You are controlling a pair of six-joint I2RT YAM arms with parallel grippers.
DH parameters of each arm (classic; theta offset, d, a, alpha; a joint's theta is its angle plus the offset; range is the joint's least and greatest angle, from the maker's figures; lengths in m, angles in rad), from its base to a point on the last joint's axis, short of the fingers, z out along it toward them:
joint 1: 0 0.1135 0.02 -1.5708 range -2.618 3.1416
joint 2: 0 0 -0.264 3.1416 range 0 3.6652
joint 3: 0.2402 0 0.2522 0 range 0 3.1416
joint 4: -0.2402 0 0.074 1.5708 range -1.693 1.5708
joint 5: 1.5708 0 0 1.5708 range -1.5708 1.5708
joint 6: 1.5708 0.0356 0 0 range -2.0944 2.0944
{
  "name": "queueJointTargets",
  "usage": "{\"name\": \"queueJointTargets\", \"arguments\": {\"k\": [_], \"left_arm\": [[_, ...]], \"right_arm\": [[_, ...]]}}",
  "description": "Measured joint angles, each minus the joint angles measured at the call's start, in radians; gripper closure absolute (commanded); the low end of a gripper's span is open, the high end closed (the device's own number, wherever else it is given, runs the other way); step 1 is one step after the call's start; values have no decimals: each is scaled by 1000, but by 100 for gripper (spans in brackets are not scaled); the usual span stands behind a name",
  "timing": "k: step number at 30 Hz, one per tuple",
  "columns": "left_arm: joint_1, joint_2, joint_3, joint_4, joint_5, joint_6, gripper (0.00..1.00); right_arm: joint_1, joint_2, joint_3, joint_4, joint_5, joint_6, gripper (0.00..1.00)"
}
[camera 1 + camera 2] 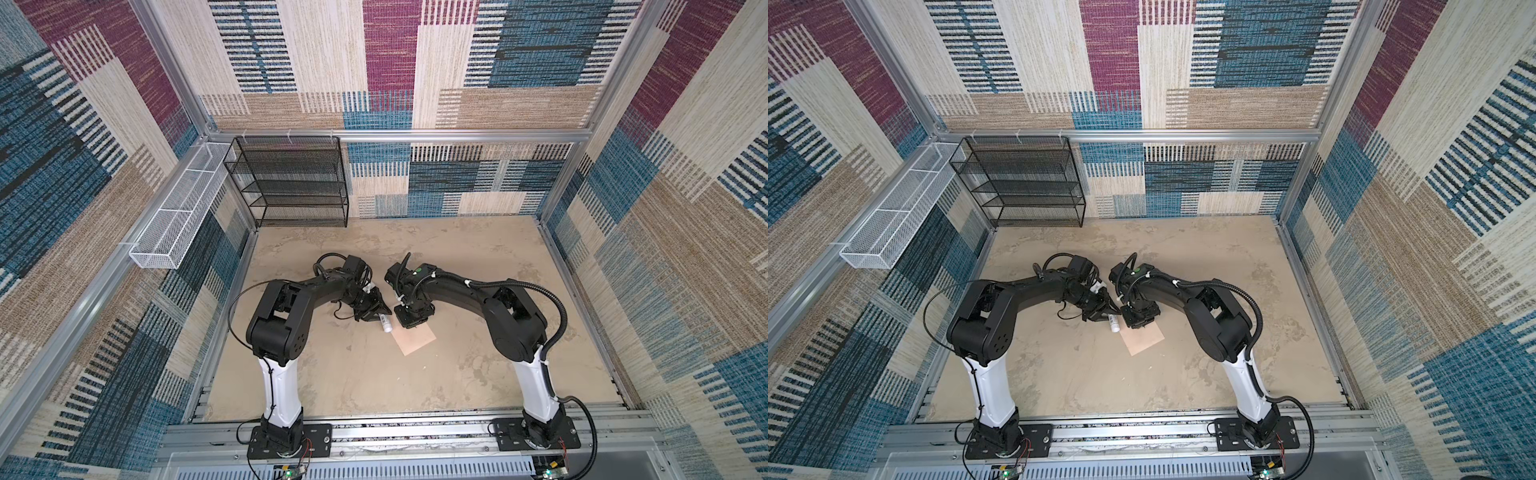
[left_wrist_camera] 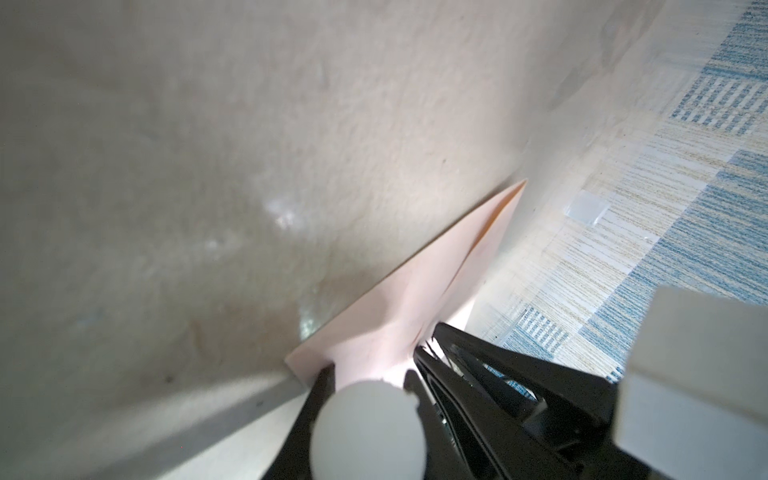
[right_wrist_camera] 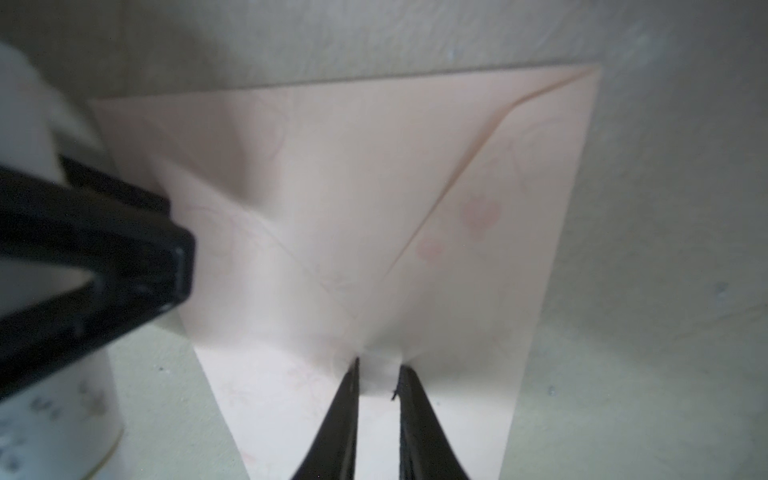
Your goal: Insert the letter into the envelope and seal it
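Left claw (image 1: 381, 312) clamps your glue stick (image 1: 386, 323) clear; right claw (image 3: 376, 374), tips slightly apart, likely presses the envelope (image 3: 353, 187) flap to bond.

**Envelope** (image 1: 417, 340) (image 1: 1144, 338) (image 3: 478, 291): a pale peach-pink rectangle with a faint floral print, lying flat and turned diagonally, one corner sitting just beside the white tube (image 1: 385, 322). Its pointed flap (image 3: 345, 208) is lying folded down over the body.
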Motion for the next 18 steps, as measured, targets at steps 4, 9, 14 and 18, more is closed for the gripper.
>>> {"name": "queueJointTargets", "arguments": {"k": [4, 9, 14, 18], "left_arm": [[0, 1, 2, -3, 0, 0, 100], [0, 3, 7, -10, 0, 0, 100], [0, 8, 19, -29, 0, 2, 100], [0, 9, 22, -34, -1, 4, 100]], "right_arm": [[1, 2, 10, -7, -3, 0, 74], [2, 14, 71, -53, -5, 0, 69], [5, 24, 158, -86, -11, -2, 65], [5, 24, 212, -115, -7, -5, 65]]}}
